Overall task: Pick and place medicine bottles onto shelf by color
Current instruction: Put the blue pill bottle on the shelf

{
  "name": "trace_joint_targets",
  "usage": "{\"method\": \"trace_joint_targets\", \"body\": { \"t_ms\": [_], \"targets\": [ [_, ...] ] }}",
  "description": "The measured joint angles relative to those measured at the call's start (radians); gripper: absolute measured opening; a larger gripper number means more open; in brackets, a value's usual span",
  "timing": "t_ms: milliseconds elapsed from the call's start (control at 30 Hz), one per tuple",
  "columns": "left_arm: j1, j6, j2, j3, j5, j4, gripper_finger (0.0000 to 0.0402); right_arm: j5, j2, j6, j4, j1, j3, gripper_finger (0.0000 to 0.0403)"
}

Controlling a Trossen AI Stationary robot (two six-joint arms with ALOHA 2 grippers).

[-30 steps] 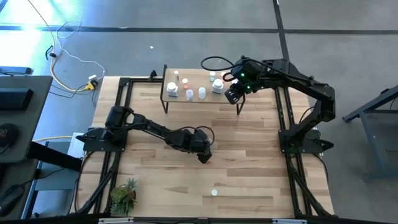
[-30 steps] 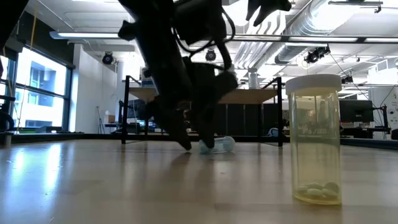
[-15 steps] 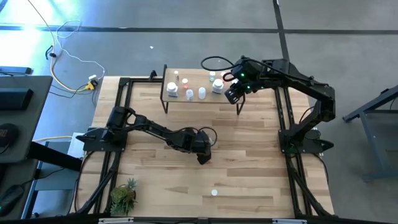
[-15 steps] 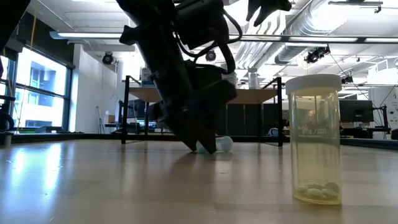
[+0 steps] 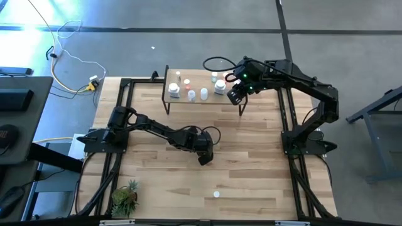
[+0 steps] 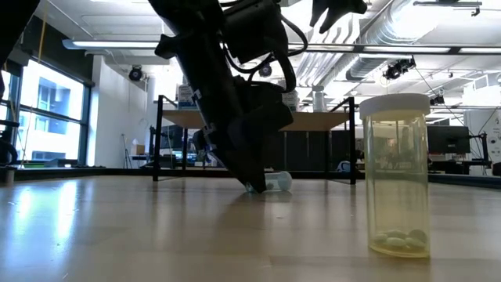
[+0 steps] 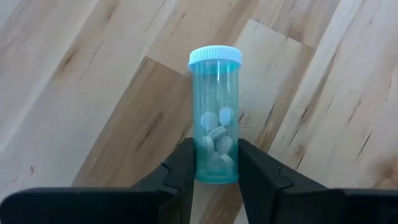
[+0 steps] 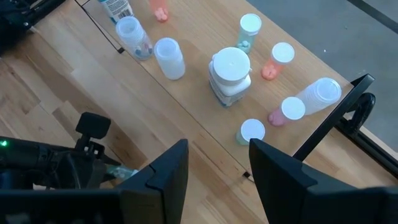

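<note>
Left gripper (image 7: 216, 171) pinches a see-through teal plastic vial (image 7: 216, 118), ribbed pale cap, lying mid-tabletop; only its wrist view shows chalky tablets inside. Right gripper (image 8: 217, 168), fingers apart, hovers beside the light-wood shelf (image 8: 205, 127).

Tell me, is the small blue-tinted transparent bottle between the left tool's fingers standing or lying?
Lying. The blue-tinted transparent plastic bottle rests on its side on the wooden tabletop, white cap away from the left tool.

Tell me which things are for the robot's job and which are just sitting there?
For the job:
- blue pill vial, gripped by the left gripper
- yellowish pill vial
- shelf with bottles
- right gripper near shelf

Just there:
- potted plant
- yellow power strip
</note>
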Motion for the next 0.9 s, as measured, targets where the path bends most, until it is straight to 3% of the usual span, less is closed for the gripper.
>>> {"method": "trace_joint_targets", "body": {
  "t_ms": [300,533,900],
  "targets": [
    [0.021,0.040,-0.006,0.000,0.099,0.000,0.0089,-0.001,0.000,-0.006,0.000,0.000,0.000,0.0161],
    [0.039,0.109,-0.084,-0.002,0.198,-0.011,0.0089,-0.010,0.000,-0.006,0.000,0.000,0.000,0.0161],
    [0.092,0.255,-0.281,-0.001,0.159,0.012,0.0090,-0.014,0.000,-0.006,0.004,-0.005,0.000,0.0161]
  ]
}}
